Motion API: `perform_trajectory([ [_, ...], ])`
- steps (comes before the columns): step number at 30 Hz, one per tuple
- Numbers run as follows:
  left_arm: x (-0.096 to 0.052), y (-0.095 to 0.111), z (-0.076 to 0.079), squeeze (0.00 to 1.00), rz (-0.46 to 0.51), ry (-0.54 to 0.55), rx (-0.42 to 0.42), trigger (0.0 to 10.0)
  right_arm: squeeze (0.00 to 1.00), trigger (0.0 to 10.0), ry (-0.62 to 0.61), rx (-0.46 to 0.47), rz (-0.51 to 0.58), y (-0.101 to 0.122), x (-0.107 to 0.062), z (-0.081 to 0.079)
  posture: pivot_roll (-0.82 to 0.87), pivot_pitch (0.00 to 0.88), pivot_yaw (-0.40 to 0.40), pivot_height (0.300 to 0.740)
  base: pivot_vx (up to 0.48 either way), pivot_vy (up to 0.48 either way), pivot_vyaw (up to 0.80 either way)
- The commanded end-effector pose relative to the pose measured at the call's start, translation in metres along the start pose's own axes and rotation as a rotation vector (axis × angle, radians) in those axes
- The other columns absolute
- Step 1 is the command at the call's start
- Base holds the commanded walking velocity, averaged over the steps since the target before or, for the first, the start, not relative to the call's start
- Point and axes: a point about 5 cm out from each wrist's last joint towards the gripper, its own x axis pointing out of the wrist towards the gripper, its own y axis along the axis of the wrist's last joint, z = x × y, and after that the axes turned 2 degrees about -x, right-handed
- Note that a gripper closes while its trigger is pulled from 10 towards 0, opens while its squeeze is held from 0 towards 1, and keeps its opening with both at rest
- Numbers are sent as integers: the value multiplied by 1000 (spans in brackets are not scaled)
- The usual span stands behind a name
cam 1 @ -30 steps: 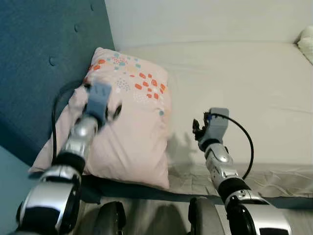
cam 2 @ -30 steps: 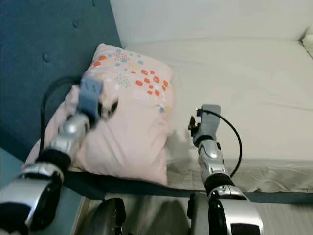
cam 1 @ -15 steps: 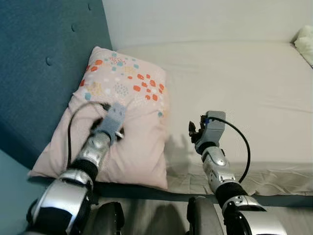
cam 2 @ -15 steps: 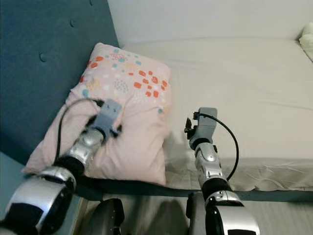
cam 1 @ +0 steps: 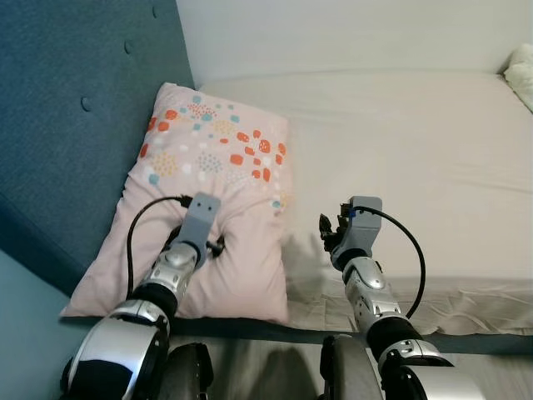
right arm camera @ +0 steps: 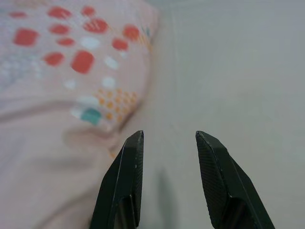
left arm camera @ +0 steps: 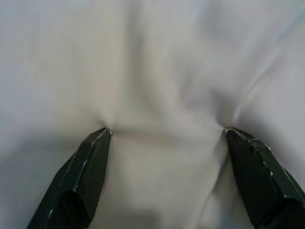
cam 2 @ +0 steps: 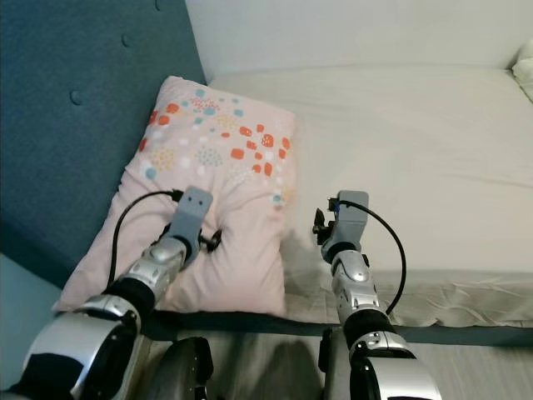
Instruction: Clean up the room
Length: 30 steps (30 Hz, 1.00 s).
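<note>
Left gripper (left arm camera: 166, 131) is pressing spread fingers into the pink pillow (cam 1: 218, 158), denting it. Right gripper (right arm camera: 167, 138) is hovering parted over the bed (cam 1: 433, 142) beside it

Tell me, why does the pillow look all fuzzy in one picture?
In the left wrist view the pillow is very close to the camera, so the cloth is soft and out of focus, while the fingertips look sharper. In the right wrist view its dots blur too. The left eye view shows it clearly, with a soft shadow beside it.
</note>
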Motion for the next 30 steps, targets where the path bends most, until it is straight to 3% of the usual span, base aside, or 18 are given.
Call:
perform_trajectory([
  [1,1,16,3,0,85,-64,-30,10000,0,10000,6,20,3,0,0,-2,34,272,17,583,0,0,0],
  [2,1,29,0,0,146,-83,-20,10000,0,10000,12,22,13,2,0,-2,35,258,12,583,0,0,0],
  [6,-3,46,-9,0,229,-84,-5,10000,0,10000,32,24,28,3,-1,-1,38,250,5,583,0,0,0],
  [11,-4,37,-11,0,203,-45,54,10000,0,10000,27,18,14,-3,-6,3,35,239,4,583,0,0,0],
  [14,-5,12,-5,0,135,-17,74,10000,0,10000,16,12,4,-7,-9,6,28,234,7,583,0,0,0],
  [16,-7,-19,9,0,7,-47,141,10000,0,10000,8,6,-10,-11,-11,9,23,227,8,583,0,0,0],
  [17,-7,-19,9,0,7,-47,141,10000,0,10000,8,6,-10,-11,-11,9,23,227,8,583,0,0,0],
  [20,-10,-41,28,0,-65,-123,241,10000,0,10000,3,0,-24,-13,-13,11,21,233,6,583,0,0,0],
  [23,-6,-30,35,0,-7,-99,172,10000,0,10000,-6,-6,-23,-12,-13,12,15,229,9,583,0,0,0],
  [27,0,15,10,0,149,58,18,10000,0,10000,-32,-5,10,-3,-9,18,18,196,6,583,0,0,0],
  [28,0,15,10,0,149,58,18,10000,0,10000,-32,-5,10,-3,-9,18,18,196,6,583,0,0,0],
  [30,-2,25,-12,0,161,156,-56,10000,0,10000,-36,-21,0,-1,-9,20,20,179,3,583,0,0,0],
])
